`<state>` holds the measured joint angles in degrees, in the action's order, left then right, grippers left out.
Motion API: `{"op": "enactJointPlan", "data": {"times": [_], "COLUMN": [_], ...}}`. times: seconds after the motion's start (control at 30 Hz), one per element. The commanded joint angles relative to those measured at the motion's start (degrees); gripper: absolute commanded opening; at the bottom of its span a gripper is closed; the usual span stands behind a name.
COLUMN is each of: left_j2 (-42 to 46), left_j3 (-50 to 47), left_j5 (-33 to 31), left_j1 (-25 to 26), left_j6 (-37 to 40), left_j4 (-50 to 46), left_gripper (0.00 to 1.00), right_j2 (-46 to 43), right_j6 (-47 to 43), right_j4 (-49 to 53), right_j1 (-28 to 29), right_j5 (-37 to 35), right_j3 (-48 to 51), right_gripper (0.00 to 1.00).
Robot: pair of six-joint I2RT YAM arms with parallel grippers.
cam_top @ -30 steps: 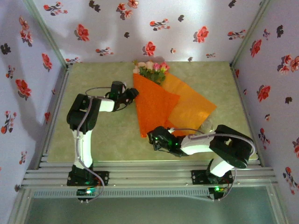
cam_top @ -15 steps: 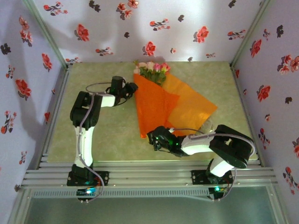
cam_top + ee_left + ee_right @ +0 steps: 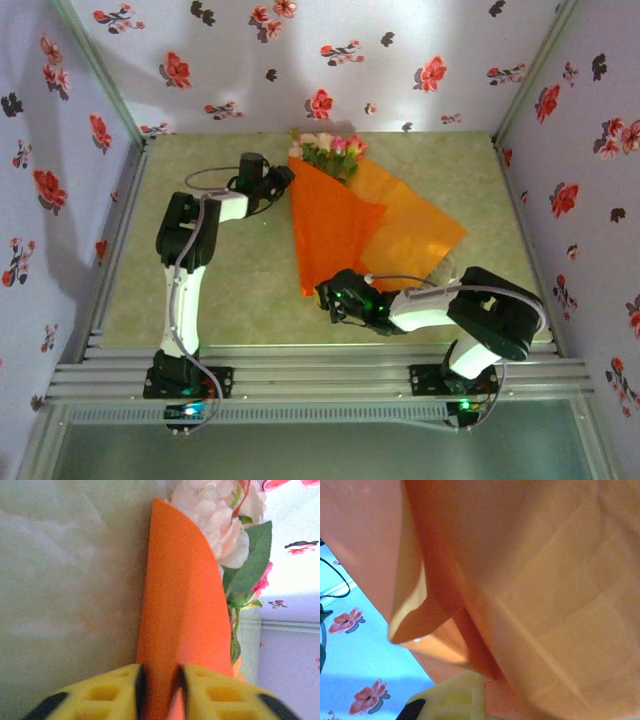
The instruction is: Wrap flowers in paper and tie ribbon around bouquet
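Two arms are working one sheet on the green table (image 3: 220, 270). The paper (image 3: 340, 235) is lying mid-table as a bright orange sheet with its left part folded over into a long tapering flap, wide end toward the far wall, narrow tip toward the arm bases; a paler, flatter part is spreading out to the right. The flowers (image 3: 328, 150) are poking out at the far wide end, pink, cream and white blooms with green leaves, near the back wall. The left gripper (image 3: 283, 180) is reaching in from the left at the paper's far left edge, just beside the blooms. In the left wrist view its yellow fingers (image 3: 110, 695) are pinching the paper (image 3: 180, 615) edge, a narrow gap with the orange sheet between them, white blooms (image 3: 220, 515) and a green leaf showing past the fold. The right gripper (image 3: 330, 298) is sitting at the near narrow tip, jaws pressed together on the paper there. In the right wrist view the paper (image 3: 545, 580) is looming close and creased, running right down to one yellow finger (image 3: 455, 700). Flower-print walls (image 3: 250, 50) are enclosing the table.
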<state>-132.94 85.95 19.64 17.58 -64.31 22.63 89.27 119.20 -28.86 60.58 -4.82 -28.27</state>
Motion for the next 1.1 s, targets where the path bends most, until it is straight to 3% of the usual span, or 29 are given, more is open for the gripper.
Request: {"op": "enactJointPlan", "data": {"times": [0.0,0.17,0.23,0.33,0.4,0.47,0.5,0.63,0.7,0.77,0.87,0.93,0.97,1.07], "left_j2": [-3.11,-4.41,-4.79,-5.63,-6.41,-7.24,-7.61,-7.88,-8.18,-8.64,-9.77,-10.52,-10.80,-9.71], "left_j3": [3.05,5.98,6.96,8.46,9.50,10.75,11.17,12.21,13.10,14.07,15.75,16.95,17.54,17.27], "left_j5": [-1.09,-1.19,-1.22,-1.21,-1.25,-0.89,-0.85,-1.14,-1.18,-1.08,-0.65,-0.19,0.00,-1.29], "left_j1": [-0.58,-0.63,-0.64,-0.66,-0.62,-0.68,-0.62,-0.78,-0.72,-0.72,-0.76,-0.73,-0.78,-1.20], "left_j6": [1.12,1.45,1.80,1.93,1.82,1.56,1.41,1.27,1.43,1.65,1.91,1.95,2.04,2.73], "left_j4": [-3.05,-4.41,-5.41,-6.17,-6.61,-6.81,-6.81,-6.94,-7.59,-8.42,-9.25,-9.77,-10.32,-11.97], "left_gripper": [0.00,0.01,0.26,0.31,0.28,0.05,0.00,0.00,0.28,0.33,0.27,0.12,0.00,0.00], "right_j2": [-0.21,-0.60,-0.59,-0.59,-0.67,-0.75,-0.86,-1.19,-1.16,-1.20,-1.07,-1.12,-1.09,-1.30], "right_j6": [17.06,16.67,16.47,16.40,16.28,16.19,16.20,15.98,15.89,15.85,15.72,15.63,15.51,15.34], "right_j4": [0.51,0.74,0.74,0.38,0.39,0.39,0.39,0.73,0.74,0.67,0.67,0.74,0.74,0.99], "right_j1": [-0.45,-0.90,-0.98,-1.15,-1.24,-1.25,-1.25,-1.33,-1.34,-1.34,-1.34,-1.34,-1.34,-1.32], "right_j5": [1.55,2.18,2.35,2.52,2.71,2.80,2.80,3.04,3.15,3.31,3.41,3.41,3.49,3.61], "right_j3": [0.79,0.94,0.96,1.03,1.04,1.13,1.26,1.33,1.46,1.33,1.26,1.25,1.33,1.55], "right_gripper": [0.00,0.00,0.00,0.00,0.00,0.00,0.00,0.00,0.00,0.00,0.00,0.00,0.00,0.00]}}
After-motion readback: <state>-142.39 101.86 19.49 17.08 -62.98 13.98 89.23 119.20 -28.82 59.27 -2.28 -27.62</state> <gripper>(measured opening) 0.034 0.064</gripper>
